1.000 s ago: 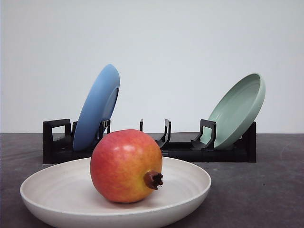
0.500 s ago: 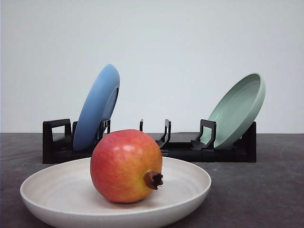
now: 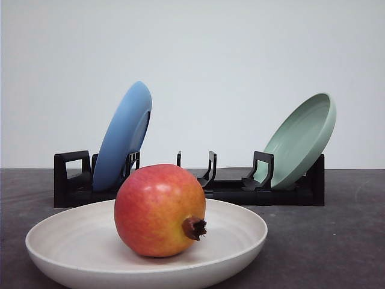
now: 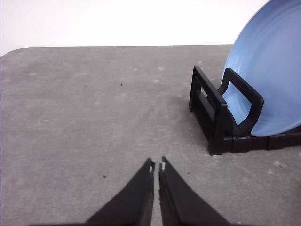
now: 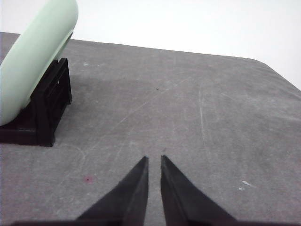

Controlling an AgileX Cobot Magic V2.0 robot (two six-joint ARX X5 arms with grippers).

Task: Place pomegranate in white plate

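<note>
The red and yellow-orange pomegranate (image 3: 159, 211) rests inside the white plate (image 3: 60, 241) at the front of the table, its dark crown nub pointing right. My left gripper (image 4: 156, 165) hovers over bare grey table with its fingers together and nothing between them. My right gripper (image 5: 154, 159) is likewise shut over bare table, holding nothing.
A black dish rack (image 3: 228, 189) stands behind the plate. A blue plate (image 3: 123, 135) leans in its left slot, also the blue plate (image 4: 273, 70). A pale green plate (image 3: 301, 138) leans at its right end, also the green plate (image 5: 37, 56). The rack end (image 4: 221, 117) lies near my left gripper.
</note>
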